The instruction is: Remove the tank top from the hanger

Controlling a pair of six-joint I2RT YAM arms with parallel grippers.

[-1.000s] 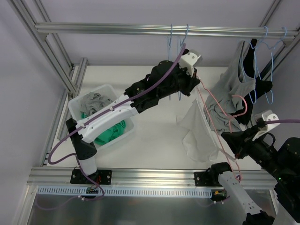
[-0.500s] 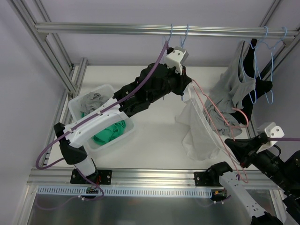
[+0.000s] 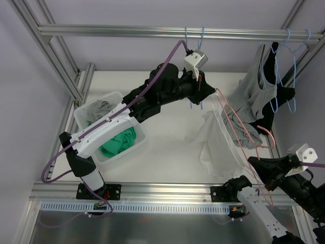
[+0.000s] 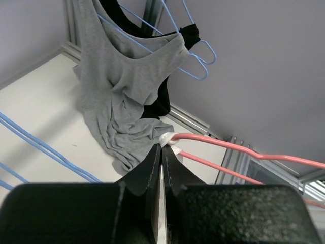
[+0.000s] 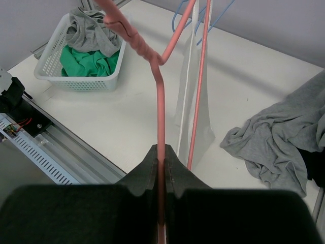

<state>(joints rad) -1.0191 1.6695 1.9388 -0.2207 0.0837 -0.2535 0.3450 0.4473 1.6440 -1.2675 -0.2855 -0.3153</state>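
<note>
holding the pink hanger (image 5: 160,96) just beside the hook's neck, the right hand (image 5: 160,152) is clamped tight on the wire. the left hand (image 4: 161,150) is at the hanger's far end. it looks pinched on a bit of the white tank top (image 3: 213,145), right where the strap sits on the wire.

so the hanger's long line runs from right hand to left hand, w/ the top hanging under the hanger btwn the two. its low end is down by the tabletop (image 3: 167,152).

the left hand is the one next to the cloth. the right hand has only wire.

i think the next move turns on this: the strap has to slide off the hanger's far tip. so the left hand should prob pull away from the hanger, along that long line, while the right hand holds the hanger firm. can't tell if the other strap is on the hanger or off.
</note>
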